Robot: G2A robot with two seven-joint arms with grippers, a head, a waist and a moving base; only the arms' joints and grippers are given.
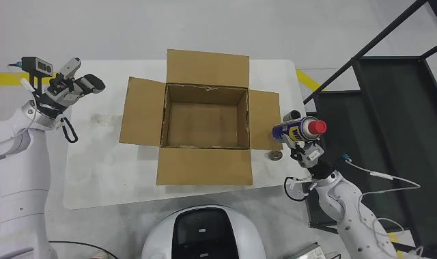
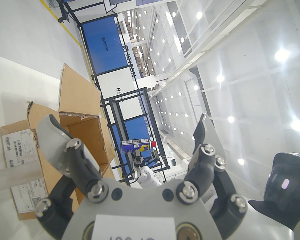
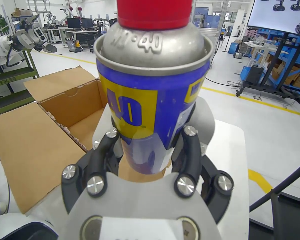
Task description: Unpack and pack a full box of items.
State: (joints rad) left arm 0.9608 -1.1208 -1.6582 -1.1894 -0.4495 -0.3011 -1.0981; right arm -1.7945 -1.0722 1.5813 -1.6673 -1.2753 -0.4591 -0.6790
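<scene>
Spray can (image 3: 150, 96): blue body w/ yellow panels, red cap, silver shoulder. Box (image 1: 205, 67): plain brown cardboard, white label. Bench (image 1: 102, 170): white.

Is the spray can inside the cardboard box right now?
No, the spray can is clamped in the right tool, outside the box beyond its side flap.

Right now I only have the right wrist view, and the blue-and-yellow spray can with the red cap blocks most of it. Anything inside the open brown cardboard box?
Observer: In the top view the cardboard box floor is bare, all four flaps folded out.
Operator: Left gripper holding anything?
Observer: No. The left gripper is open and holds nothing, over the white table's far left corner.
Operator: Anything near my can?
Observer: A small dark round thing lies on the table beside the box's right flap, close to the spray can.
</scene>
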